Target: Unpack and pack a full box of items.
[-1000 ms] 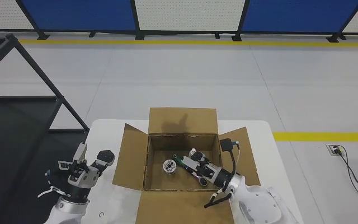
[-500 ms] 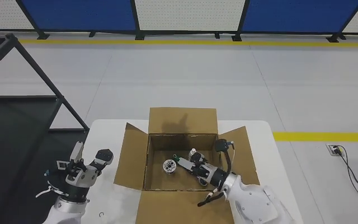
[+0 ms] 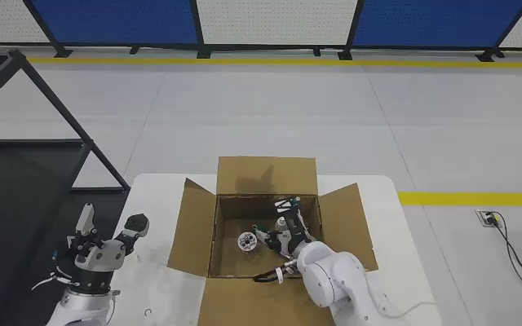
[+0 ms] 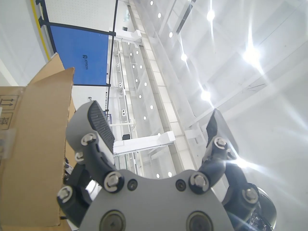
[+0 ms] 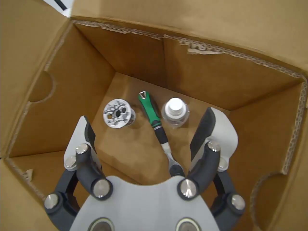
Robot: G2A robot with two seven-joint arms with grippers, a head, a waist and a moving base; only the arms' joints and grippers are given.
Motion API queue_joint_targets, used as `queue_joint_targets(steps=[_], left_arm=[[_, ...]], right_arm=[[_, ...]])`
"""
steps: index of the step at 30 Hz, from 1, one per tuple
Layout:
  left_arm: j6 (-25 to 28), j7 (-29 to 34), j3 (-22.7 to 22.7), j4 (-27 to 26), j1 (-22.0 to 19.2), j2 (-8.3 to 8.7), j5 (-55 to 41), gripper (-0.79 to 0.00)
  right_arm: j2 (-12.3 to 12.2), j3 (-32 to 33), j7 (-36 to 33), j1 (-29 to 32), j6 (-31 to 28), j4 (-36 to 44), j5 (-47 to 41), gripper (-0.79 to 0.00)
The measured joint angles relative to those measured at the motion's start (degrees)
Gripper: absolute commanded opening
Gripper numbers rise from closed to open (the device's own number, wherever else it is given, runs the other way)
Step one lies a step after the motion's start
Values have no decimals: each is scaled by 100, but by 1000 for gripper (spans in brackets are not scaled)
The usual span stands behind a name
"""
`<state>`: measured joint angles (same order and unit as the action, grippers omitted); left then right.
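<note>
An open cardboard box (image 3: 266,176) stands on the white table (image 3: 155,191). On its floor lie a round metal spool (image 3: 246,240) (image 5: 118,113), a green-handled ratchet wrench (image 3: 263,234) (image 5: 151,111) and a clear bottle with a white cap (image 3: 281,222) (image 5: 175,112). My right gripper (image 3: 282,238) (image 5: 146,115) hangs open inside the box mouth above the ratchet, holding nothing. My left gripper (image 3: 110,222) (image 4: 154,114) is open and empty, left of the box near the table's left edge, pointing upward.
All box flaps are folded outward; the left flap (image 3: 189,226) (image 4: 36,126) lies close to my left gripper. A black metal frame (image 3: 49,106) stands off the table's left side. Bare table lies between the left arm and the box.
The right arm has swung leftward over the box's front, turning its gripper over the items. The left arm has drawn back to the left, away from the box flap.
</note>
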<state>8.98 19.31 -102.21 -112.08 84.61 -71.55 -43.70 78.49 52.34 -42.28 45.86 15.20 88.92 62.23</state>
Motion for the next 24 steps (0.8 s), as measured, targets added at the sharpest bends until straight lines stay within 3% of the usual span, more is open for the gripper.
queue_joint_targets(steps=[4, 6, 7, 14, 24], left_arm=[[34, -18, -30, -30, 51, -5, -33, 0], [54, -24, -37, -42, 70, -8, -35, 0], [64, -33, -40, -44, 76, -10, -33, 0], [84, -59, -32, 8, 69, -17, -10, 0], [12, -51, 14, 91, -44, -17, 72, 0]], right_arm=[[97, -111, -109, -342, 141, -524, 12, 0], [149, -215, -241, -510, 242, -812, 127, -591], [174, -264, -291, -565, 260, -901, 137, -785], [288, -381, -377, -696, 306, -1170, 140, -785], [271, -38, -54, -343, 241, -644, 194, -785]])
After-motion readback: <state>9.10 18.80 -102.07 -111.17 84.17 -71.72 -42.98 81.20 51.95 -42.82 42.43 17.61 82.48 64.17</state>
